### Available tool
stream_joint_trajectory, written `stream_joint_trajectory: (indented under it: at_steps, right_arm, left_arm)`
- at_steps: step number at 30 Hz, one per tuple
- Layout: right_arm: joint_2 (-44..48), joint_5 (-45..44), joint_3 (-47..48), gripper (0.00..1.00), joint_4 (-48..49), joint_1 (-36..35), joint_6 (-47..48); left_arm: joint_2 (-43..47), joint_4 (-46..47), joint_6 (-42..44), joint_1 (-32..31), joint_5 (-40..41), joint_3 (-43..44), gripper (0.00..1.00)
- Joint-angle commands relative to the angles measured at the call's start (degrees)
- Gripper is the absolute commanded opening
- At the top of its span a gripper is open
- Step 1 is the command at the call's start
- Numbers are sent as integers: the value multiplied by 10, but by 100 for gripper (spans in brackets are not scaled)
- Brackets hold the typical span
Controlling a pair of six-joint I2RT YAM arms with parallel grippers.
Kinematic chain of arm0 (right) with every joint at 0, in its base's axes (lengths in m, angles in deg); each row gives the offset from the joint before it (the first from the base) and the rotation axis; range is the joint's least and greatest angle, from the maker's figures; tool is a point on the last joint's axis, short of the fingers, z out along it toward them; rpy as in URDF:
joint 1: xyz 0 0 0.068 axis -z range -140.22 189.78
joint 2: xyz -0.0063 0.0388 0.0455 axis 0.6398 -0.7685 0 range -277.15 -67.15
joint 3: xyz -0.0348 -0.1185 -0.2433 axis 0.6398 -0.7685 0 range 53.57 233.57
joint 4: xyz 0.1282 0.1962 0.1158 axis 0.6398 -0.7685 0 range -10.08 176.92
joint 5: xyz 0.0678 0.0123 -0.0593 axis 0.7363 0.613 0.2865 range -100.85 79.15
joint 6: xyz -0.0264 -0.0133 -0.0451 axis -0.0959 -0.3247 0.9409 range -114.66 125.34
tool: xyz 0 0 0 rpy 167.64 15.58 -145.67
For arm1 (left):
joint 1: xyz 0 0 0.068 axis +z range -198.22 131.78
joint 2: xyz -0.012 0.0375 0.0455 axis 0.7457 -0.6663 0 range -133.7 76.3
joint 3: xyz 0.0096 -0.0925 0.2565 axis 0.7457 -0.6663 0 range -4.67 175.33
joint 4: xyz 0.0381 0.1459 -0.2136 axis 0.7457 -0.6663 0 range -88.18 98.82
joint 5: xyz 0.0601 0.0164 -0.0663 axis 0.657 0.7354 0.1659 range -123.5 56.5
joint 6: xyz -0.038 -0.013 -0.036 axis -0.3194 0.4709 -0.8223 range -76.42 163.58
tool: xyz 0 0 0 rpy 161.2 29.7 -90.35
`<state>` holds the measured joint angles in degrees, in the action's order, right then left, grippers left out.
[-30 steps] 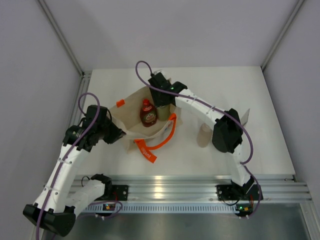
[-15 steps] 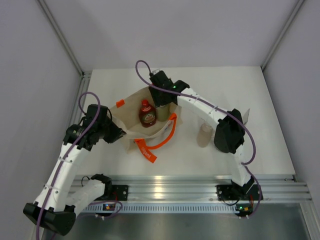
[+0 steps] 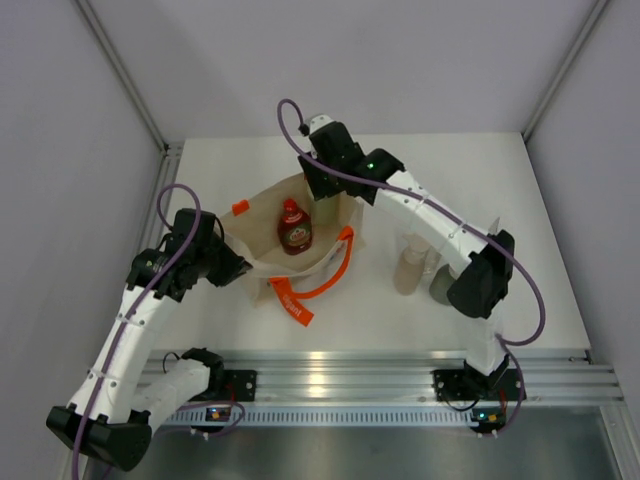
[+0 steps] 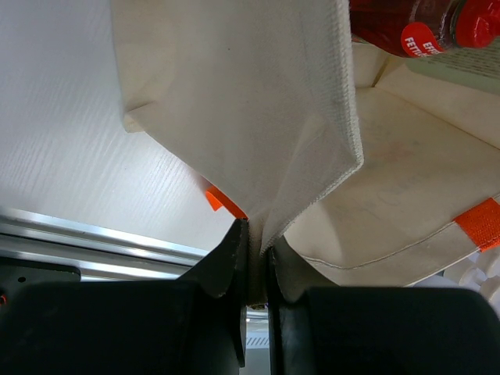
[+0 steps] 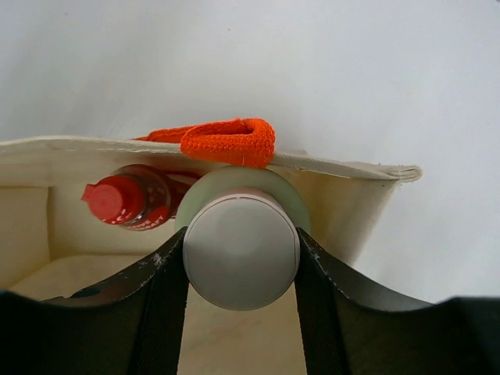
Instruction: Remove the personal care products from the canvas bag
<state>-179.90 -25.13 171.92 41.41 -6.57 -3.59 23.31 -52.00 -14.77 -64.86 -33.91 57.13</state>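
Right wrist view has the right gripper (image 5: 239, 244) clamped on a pale green plastic bottle with a white round cap (image 5: 241, 254). One finger presses each flank just under the cap, so the bottle hangs upright and could come straight up. It sits against the far wall of the beige canvas bag with orange strap handles (image 5: 351, 170), right beside an orange strap loop (image 5: 230, 142). Whether its base has cleared the rim I cannot tell. A red squeeze bottle with a red cap (image 5: 125, 199) lies inside the bag next to it.

The left gripper (image 4: 254, 244) is pinched together on a fold of the bag's near-left edge, seemingly to anchor the soft cloth and hold the mouth open while the other arm lifts.

From above, a tan bottle (image 3: 408, 272) and a greyish bottle (image 3: 440, 287) stand on the white counter (image 3: 540, 220) to the bag's right, apart from it, which suggests that is the drop-off spot. On that evidence the task looks about half done. The loop lies beside the bottle, below the cap.
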Motion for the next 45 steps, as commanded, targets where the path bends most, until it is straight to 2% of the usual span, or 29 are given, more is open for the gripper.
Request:
stream_joint_trajectory:
  at_steps: [1,8,15,21,27,36,45]
  right_arm:
    - [72,7,77,0,29,-15,20]
    - [110,24,142,0,-36,-33,26]
    - [181,68,128,0,-42,-38,42]
    - [240,88,124,0,-43,-38,15]
    - [328,66,43,0,-55,-38,-2]
    - [451,43,-148,0,-61,-38,-17]
    - [572,77,-394,0,42,-39,-18]
  left_arm:
    - [1,7,1,3,14,2,0]
    - [0,6,1,3,13,0,0]
    - [-4,7,-6,3,7,-6,0]
    - [4,6,-8,3,7,-9,0]
    - [13,6,-11,3,10,-12,0]
    - [15,6,-9,3,11,-13,0]
    - [12,6,-8,3,14,-13,0]
